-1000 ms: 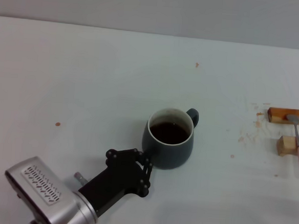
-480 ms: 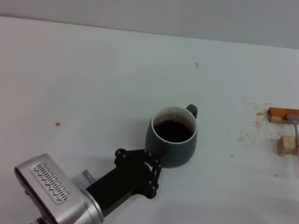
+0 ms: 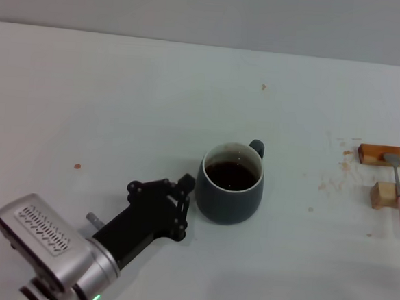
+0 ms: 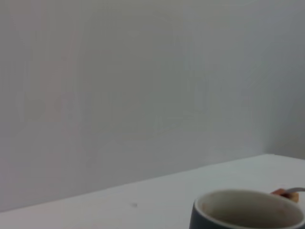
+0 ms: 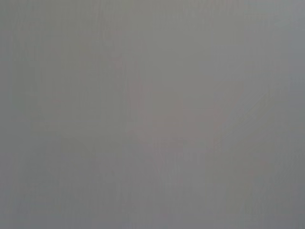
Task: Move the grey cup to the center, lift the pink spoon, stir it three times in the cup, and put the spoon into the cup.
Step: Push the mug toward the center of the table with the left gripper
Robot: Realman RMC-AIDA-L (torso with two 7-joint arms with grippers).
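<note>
cup: the grey cup [image 3: 230, 185] sits upright on the white table [image 3: 121, 103], roughly mid-table in head view. Handle points away from the robot and a bit to its right. Dark brown liquid inside, pale inner wall visible above it.
cup, L wrist view: rim and pale inner wall of the cup [image 4: 248, 212] show low in the pic, w/ a plain wall behind.
L gripper: the left gripper [image 3: 181, 205] is low over the table just beside the cup, on the robot's left side of it. Fingers shut, nothing between them. One fingertip [image 3: 187, 183] is right next to the cup wall, looks apart from it but the gap is too thin to be sure. Silver wrist body trails back toward the near-left corner.
spoon: the pink spoon [image 3: 399, 190] lies far to the robot's right, well apart from the cup. Metal bowl rests on the orange-brown wooden block [image 3: 379, 154], pink handle crosses the paler tan block [image 3: 392, 196] nearer the robot, handle end hangs past it.
table marks: small brownish specks scattered around the blocks, one speck far side of the cup, one on the left.
R gripper: not seen in head view. R wrist view shows only flat grey, no info.
</note>
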